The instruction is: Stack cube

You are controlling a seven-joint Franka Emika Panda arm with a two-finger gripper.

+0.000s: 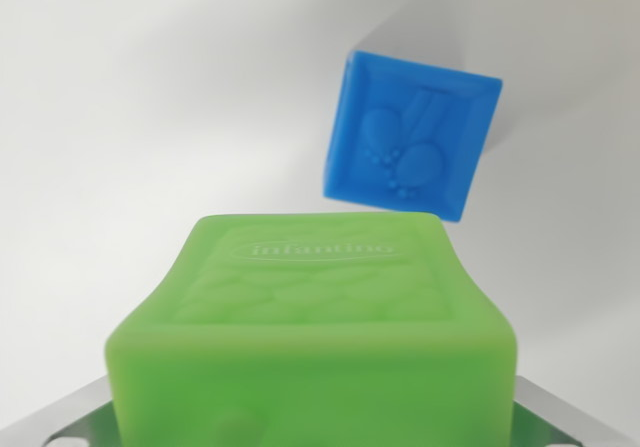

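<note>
I saw the green cube (315, 337) sitting between the jaws, whose metal parts showed at both lower corners; they were grasping it. Beyond the jaws, slightly right, the blue cube (412, 135) lay tilted on the white table (120, 117).

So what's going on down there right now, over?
Gripper shut on green cube. Blue cube ahead on white surface, slightly to the wrist view's right. Nothing between them.
</note>
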